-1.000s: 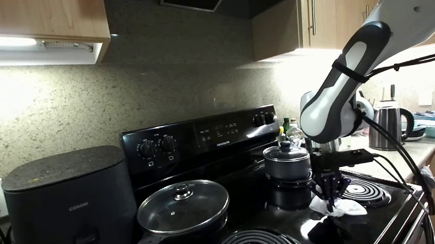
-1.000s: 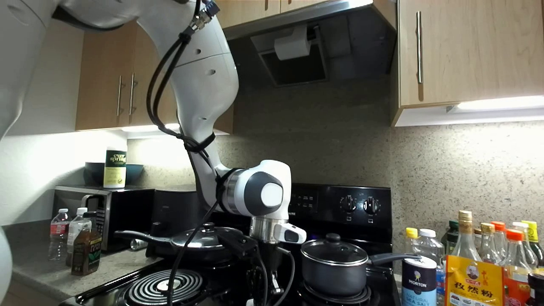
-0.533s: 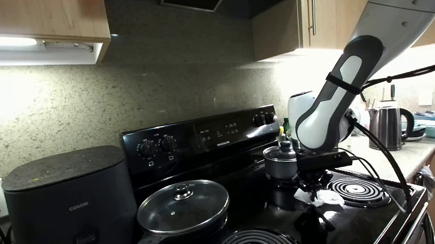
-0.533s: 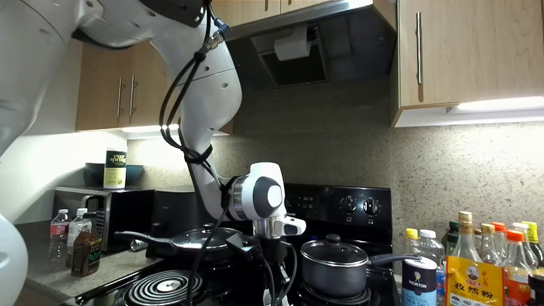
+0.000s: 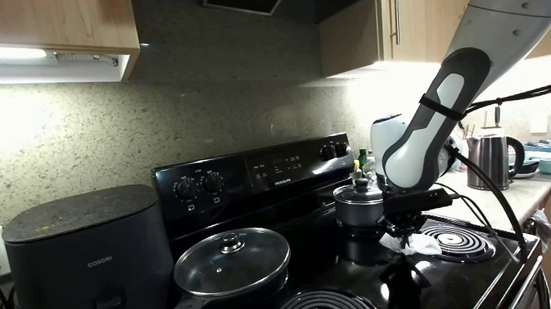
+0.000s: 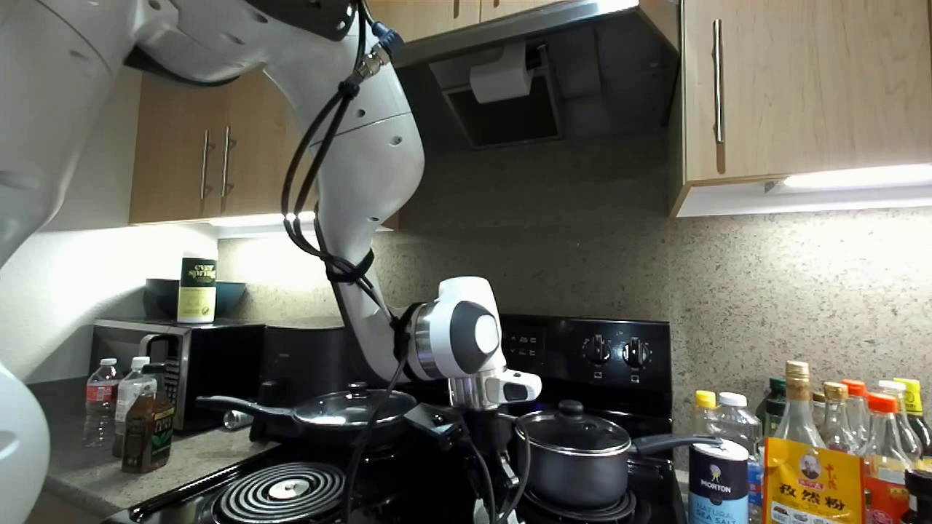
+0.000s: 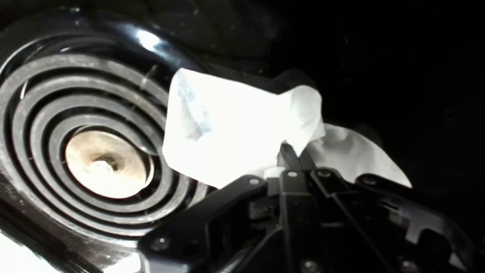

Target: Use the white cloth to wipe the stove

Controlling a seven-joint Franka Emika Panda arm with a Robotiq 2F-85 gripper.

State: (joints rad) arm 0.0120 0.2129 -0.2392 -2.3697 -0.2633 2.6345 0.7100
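While the stove [image 5: 357, 277] spreads out under my gripper [image 7: 297, 154], my arm [image 5: 422, 144] slants down over it. Counter [image 5: 526, 199]: beyond the stove's edge from my gripper. Fryer [image 5: 70, 266]: dark grey, well apart from my gripper, pan [image 5: 230, 269] between them in an exterior view. That pan: on the stove, glass lid on. Pot [image 6: 575, 466]: also on the stove, lidded, handle sticking out, near my gripper, toward the stove's back. Burner [image 7: 106, 163]: spiral coil, just beside my gripper, on the side away from the pan. Kettle [image 5: 488, 161]: steel, on the counter, farther from my gripper than the burner. My gripper: low, jaws pressed together, pinching the cloth [image 7: 227, 121]. Cloth: white, creased, bunched at my gripper's tips; bigger part spreads toward the burner and overlaps its coil in the wrist view, smaller part sticks out on the opposite side of the tips. Can't tell if it rests on the coil or only overhangs it, nor if its underside touches the stove.
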